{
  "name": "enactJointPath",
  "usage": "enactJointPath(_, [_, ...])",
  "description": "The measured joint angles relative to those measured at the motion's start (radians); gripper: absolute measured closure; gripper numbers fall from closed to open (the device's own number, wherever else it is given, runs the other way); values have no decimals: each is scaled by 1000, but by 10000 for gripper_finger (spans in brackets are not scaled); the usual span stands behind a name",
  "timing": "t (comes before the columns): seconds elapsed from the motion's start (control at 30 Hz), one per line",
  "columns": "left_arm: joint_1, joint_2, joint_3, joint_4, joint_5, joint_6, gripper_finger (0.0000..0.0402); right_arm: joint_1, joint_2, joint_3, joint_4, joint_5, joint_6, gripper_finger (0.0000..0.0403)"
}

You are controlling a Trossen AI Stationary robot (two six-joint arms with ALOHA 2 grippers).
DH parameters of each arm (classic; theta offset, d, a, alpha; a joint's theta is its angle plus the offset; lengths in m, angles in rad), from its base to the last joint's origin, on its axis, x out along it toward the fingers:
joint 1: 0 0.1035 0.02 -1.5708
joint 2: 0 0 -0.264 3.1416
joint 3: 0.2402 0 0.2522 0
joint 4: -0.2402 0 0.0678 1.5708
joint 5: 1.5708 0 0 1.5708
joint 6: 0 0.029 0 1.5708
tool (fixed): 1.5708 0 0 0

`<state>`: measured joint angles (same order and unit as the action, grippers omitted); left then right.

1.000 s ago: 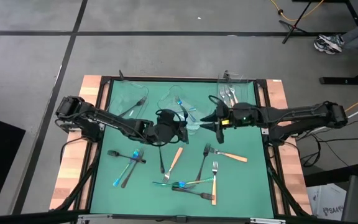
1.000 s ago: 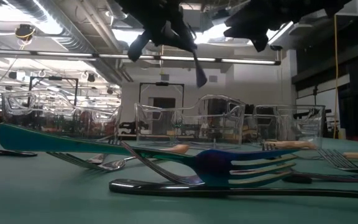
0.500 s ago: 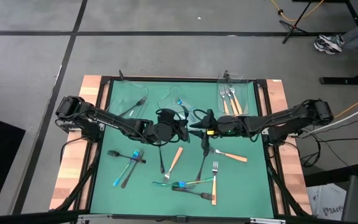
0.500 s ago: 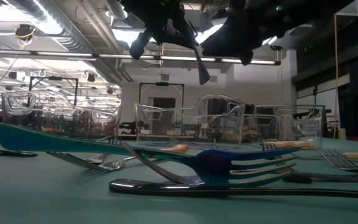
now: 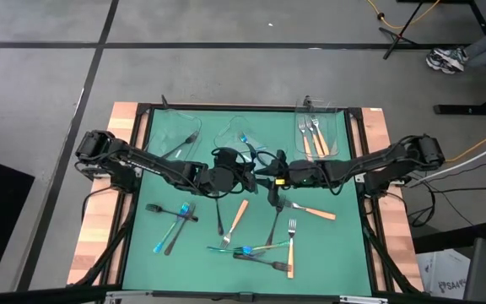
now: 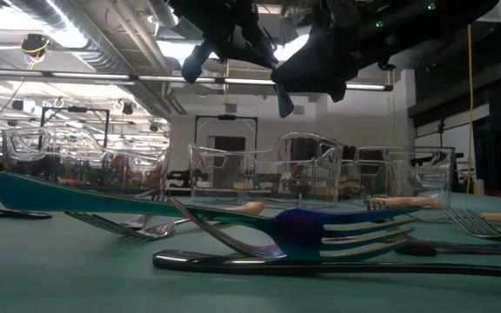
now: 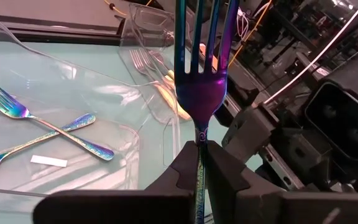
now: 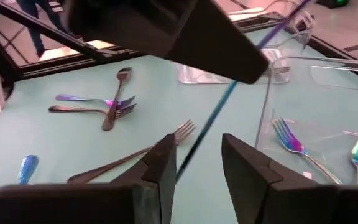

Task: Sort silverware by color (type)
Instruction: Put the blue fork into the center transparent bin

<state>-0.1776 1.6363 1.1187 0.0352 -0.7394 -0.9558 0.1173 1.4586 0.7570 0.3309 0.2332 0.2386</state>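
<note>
My left gripper (image 5: 250, 173) is over the middle of the green mat, shut on an iridescent blue-purple fork (image 7: 202, 81) held in the air. My right gripper (image 5: 270, 181) is close beside it, open. Its two fingers (image 8: 166, 158) stand on either side of the fork's thin handle (image 8: 219, 112) without touching it. Loose silverware lies on the mat nearer the front: dark pieces (image 5: 167, 209), blue-purple pieces (image 5: 243, 251) and orange-handled forks (image 5: 310, 209). In the low view the held fork's lower end (image 6: 283, 103) hangs under the grippers. My left gripper pinches the fork between its two fingers on the neck just below the head (image 7: 199, 138). The fingers come from the table's left, slanting a little down. The fork is lifted clear of the mat, its tines (image 7: 204, 31) pointing away from the gripper.
Three clear trays stand along the far edge: the left one (image 5: 175, 131) holds a dark piece, the middle one (image 5: 241, 139) blue-purple forks, and the right one (image 5: 315, 135) orange-handled forks. A wooden border (image 5: 99, 228) frames the mat. A person's shoe (image 5: 445, 59) shows on the floor beyond.
My right gripper has moved down and toward the table's left and near edges, from beside the right tray up to my left gripper, and now stands with its fingers on either side of the held fork's handle. The fork has kept still.
</note>
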Motion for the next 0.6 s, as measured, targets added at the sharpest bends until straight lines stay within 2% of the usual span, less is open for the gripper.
enactJointPath(0.17, [0,0,0,4,0,-2,391,0,0,0,6,7,0,298])
enactJointPath(0.53, [0,0,0,2,-4,-3,391,0,0,0,7,3,1,392])
enactJointPath(0.6, [0,0,0,0,-6,-2,391,0,0,0,5,2,2,398])
